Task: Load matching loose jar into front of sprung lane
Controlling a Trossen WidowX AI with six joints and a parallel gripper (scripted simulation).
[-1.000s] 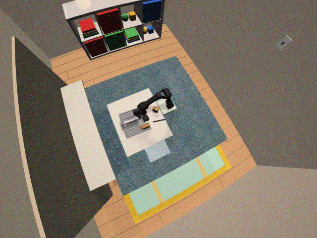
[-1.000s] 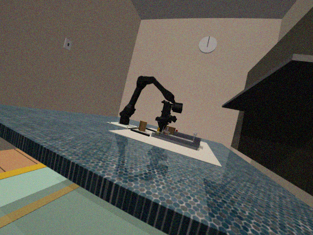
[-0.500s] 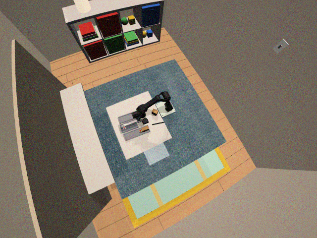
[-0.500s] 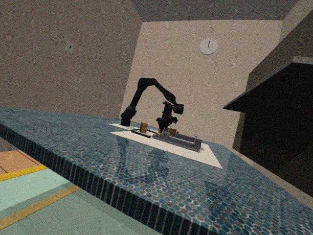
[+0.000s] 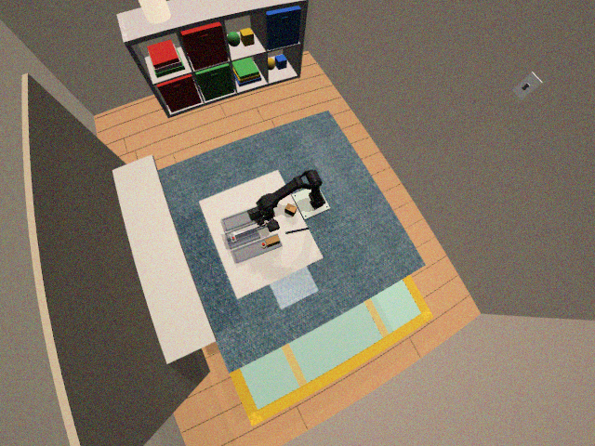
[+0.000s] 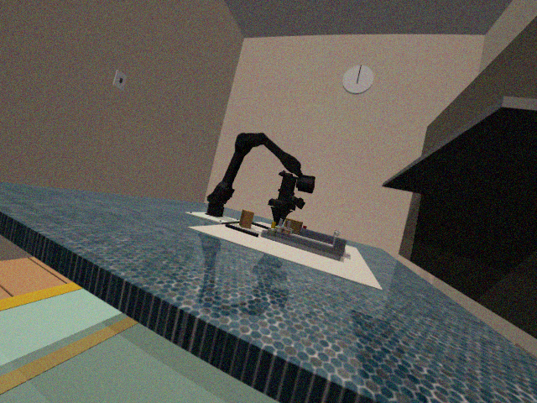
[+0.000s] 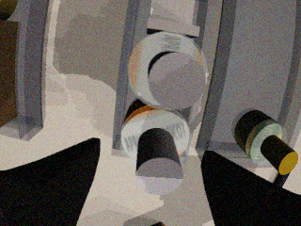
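The front jar (image 7: 159, 175), with a pale grey top, dark neck and white lettered label with an orange edge, stands at the front end of the middle lane. A similar jar (image 7: 177, 81) stands right behind it, apparently touching it, with the pusher plate (image 7: 173, 26) behind. Both look upright. The front stop and the jars' bases are mostly hidden. My gripper (image 7: 152, 153) (image 6: 278, 222) is open, its black fingers on either side of the front jar with a gap on each side.
A yellow-topped jar (image 7: 288, 162) is at the front of the neighbouring lane. A brown block (image 5: 290, 209) (image 6: 247, 218) stands near the arm base; another brown block (image 5: 272, 241) is by the far side lane with a red-topped item (image 5: 263, 244). A black bar (image 5: 297, 230) lies in front.
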